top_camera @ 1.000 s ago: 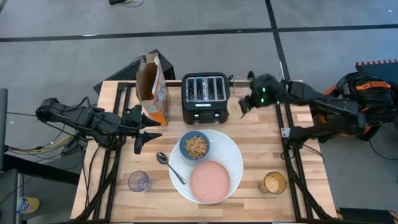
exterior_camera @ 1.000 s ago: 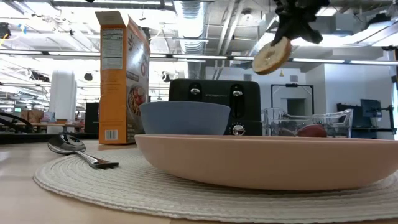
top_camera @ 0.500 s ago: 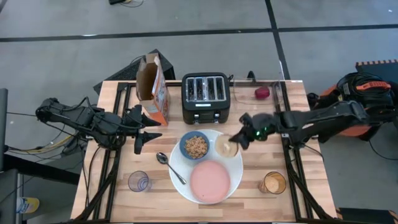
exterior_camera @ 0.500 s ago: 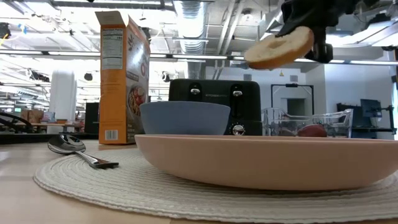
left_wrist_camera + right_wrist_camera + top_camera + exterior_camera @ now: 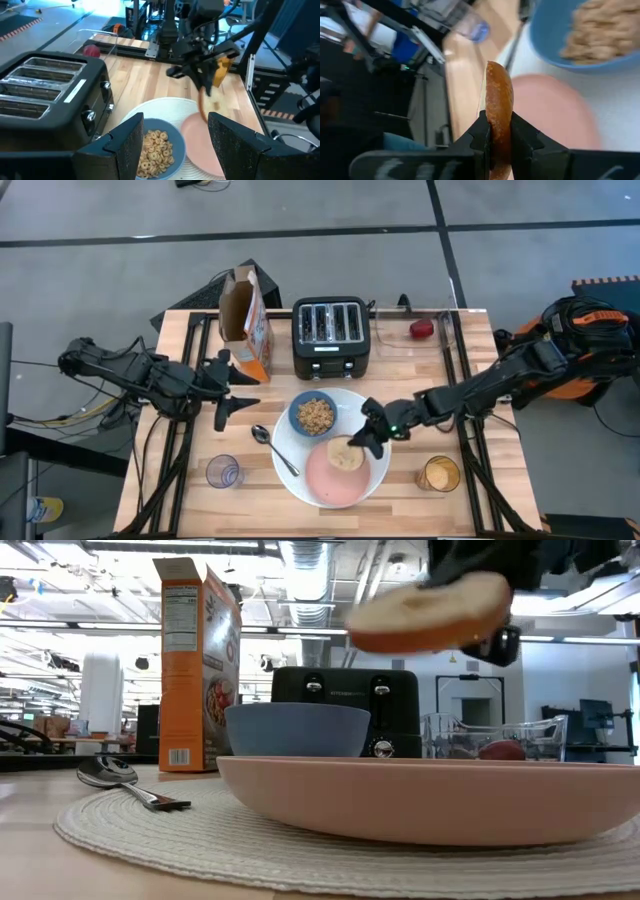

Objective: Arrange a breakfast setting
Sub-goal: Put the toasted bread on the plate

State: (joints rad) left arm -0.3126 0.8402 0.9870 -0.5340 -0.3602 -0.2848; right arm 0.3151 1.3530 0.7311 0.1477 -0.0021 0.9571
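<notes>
While you hold the bagel over the setting, check these lines before you lower:

Held thing: your right gripper [image 5: 358, 445] has its 2 fingers pinched on the bagel half [image 5: 344, 455], gripping it by the edge.
Where it is: the bagel half hangs in the air over the small pink plate [image 5: 330, 478], above the plate's rim on the side toward the small blue bowl [image 5: 313, 414]; from table height it shows clear above the plate, not touching it.
Direction to target: the pink plate lies directly below the claw, so I judge the coming move is mostly a straight descent, with perhaps a small shift toward the plate's centre.
Bagel attitude: from table height the bagel half [image 5: 428, 613] looks near level, slightly tilted; its flat faces run across the plate.
Neighbours: the blue bowl of brown cereal [image 5: 316, 414] sits just beside the drop spot; the metal spoon [image 5: 274, 449] lies at the left edge of the large round white plate [image 5: 375, 425].
Nearer arm: the right one; your left gripper [image 5: 231, 393] waits with fingers spread near the cereal box [image 5: 246, 322], well apart from the plate.
</notes>
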